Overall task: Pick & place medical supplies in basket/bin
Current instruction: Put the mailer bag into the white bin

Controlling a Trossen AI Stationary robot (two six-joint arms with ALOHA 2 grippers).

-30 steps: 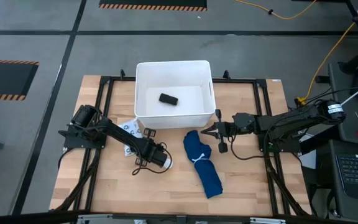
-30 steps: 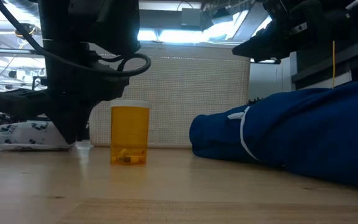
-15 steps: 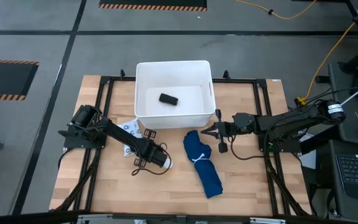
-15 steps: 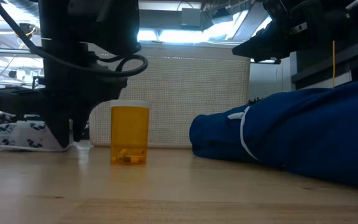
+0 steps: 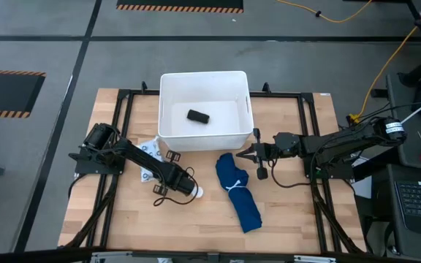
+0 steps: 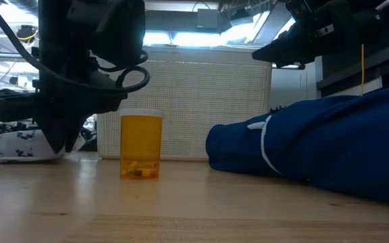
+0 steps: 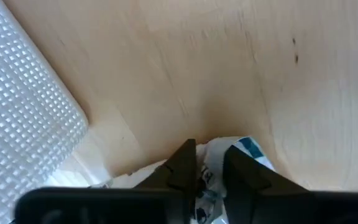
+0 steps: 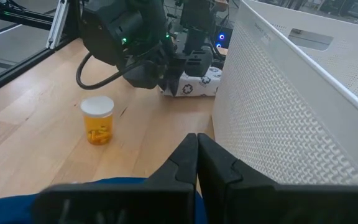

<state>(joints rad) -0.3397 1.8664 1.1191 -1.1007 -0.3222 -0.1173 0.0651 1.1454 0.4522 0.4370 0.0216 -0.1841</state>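
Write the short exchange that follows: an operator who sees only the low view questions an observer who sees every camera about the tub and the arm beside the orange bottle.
Operator: I only see the white tub from the side. Is anything in it?
Observer: Yes. From above, one small dark object lies on its floor.
Operator: Which arm is the dark bulk beside the orange bottle?
Observer: The left arm. Its wrist camera shows the left gripper down at the patterned packet, near the tub's corner.
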